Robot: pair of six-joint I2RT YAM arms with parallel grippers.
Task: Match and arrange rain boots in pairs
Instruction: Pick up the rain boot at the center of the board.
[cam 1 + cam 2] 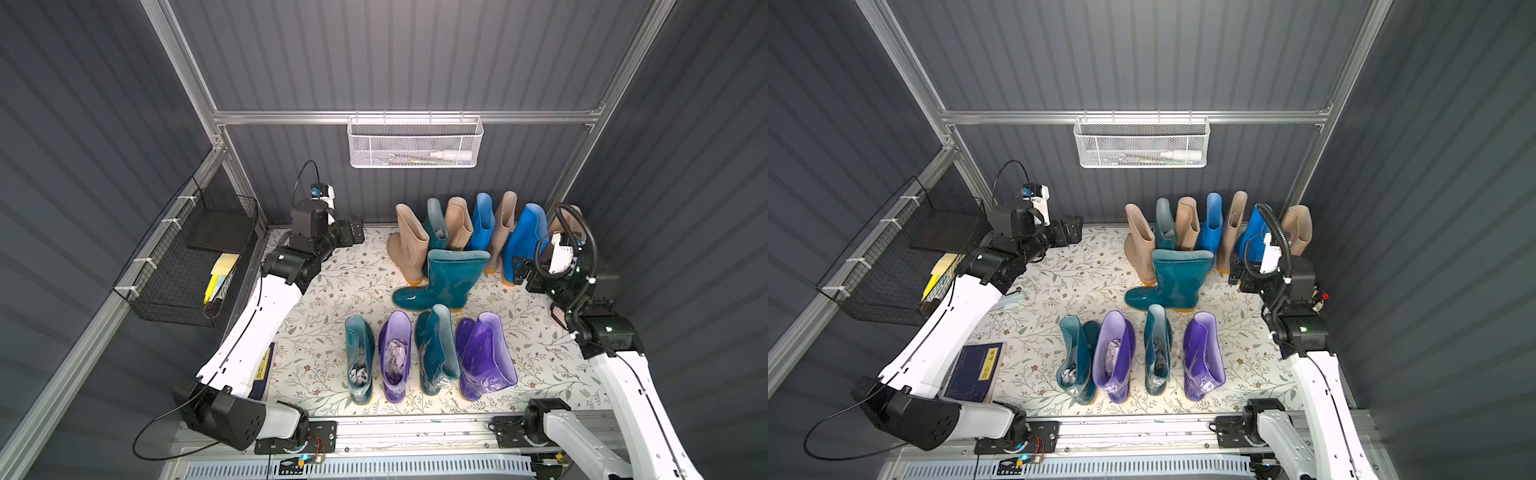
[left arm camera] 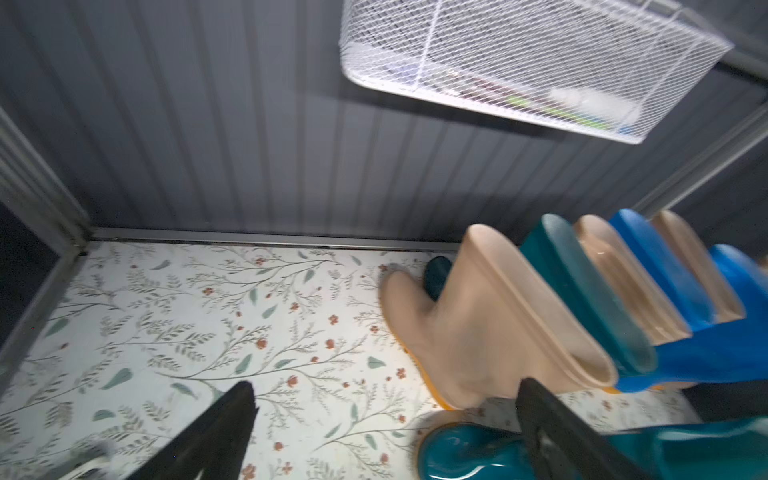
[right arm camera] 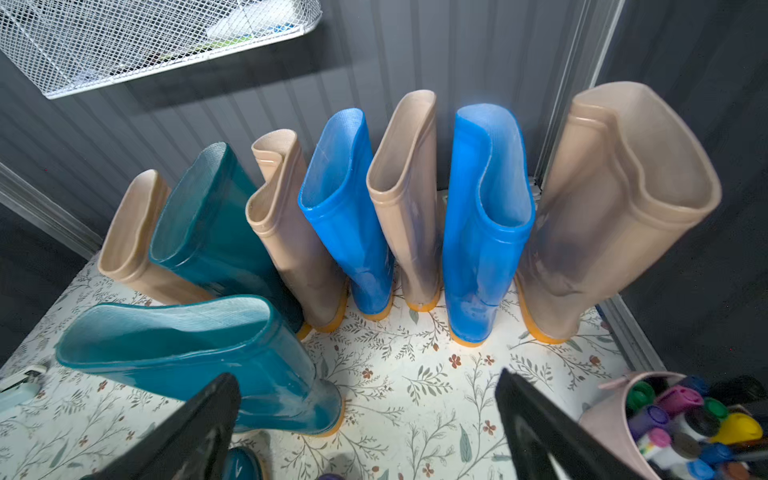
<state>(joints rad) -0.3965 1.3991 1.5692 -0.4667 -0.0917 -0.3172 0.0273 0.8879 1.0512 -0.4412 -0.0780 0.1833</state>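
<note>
Left gripper (image 2: 386,386) and right gripper (image 3: 369,376) both gape wide, empty. Rain boots (image 1: 440,282) stand colour-interleaved in both rows; pairing looks unstarted.

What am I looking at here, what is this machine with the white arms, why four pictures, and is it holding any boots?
It is a robot with two arms, each ending in a two-fingered gripper. Two pictures look down from one camera head overhead. The other two come from cameras on the wrists, which is why black fingers poke into them. On the flowered mat stand twelve rain boots: a back row of seven by the wall, beige, teal and blue mixed; one teal boot turned sideways just before them; and a front row of four, teal and purple alternating. The left gripper and the right gripper are both open, holding nothing.
</note>
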